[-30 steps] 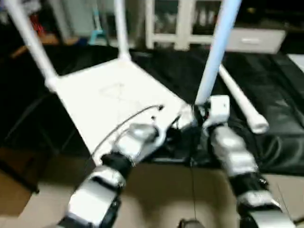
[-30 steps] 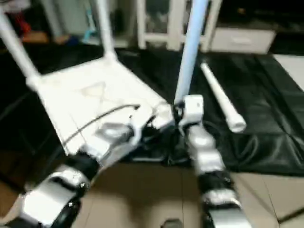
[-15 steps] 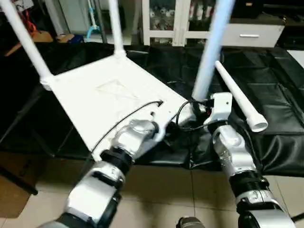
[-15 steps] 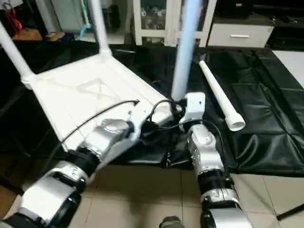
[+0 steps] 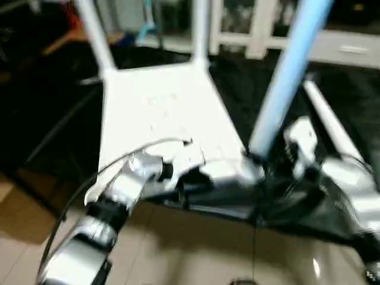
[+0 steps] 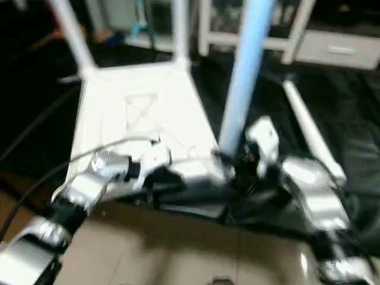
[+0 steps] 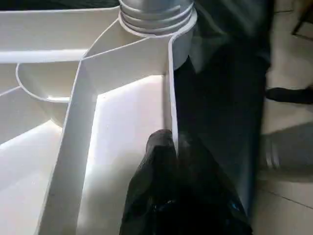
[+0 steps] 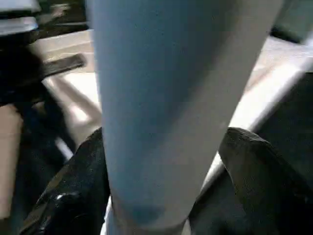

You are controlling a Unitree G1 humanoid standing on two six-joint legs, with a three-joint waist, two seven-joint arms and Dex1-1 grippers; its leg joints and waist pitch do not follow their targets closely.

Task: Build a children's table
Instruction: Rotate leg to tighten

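Observation:
The children's table top (image 5: 160, 110) lies upside down on a black mat, its ribs facing up. Two white legs (image 5: 200, 29) stand in its far corners, and a third leg (image 5: 285, 83) stands in the near right corner socket (image 7: 156, 19). One loose leg (image 6: 309, 127) lies on the mat to the right. My left gripper (image 7: 173, 142) is shut on the top's thin rim wall just beside that near socket. My right gripper (image 8: 161, 152) sits low around the near leg, one black finger (image 8: 73, 196) on each side of the tube, jaws apart.
The black mat (image 5: 350, 101) covers a raised work table under and to the right of the table top. Tiled floor (image 5: 196, 249) lies in front of it. A white glass-door cabinet (image 6: 249, 35) stands behind, with clutter at the back left.
The whole picture has shifted and tilted, so the camera has moved. Both arms stay at the near right corner; the right wrist sits slightly further from the leg's base.

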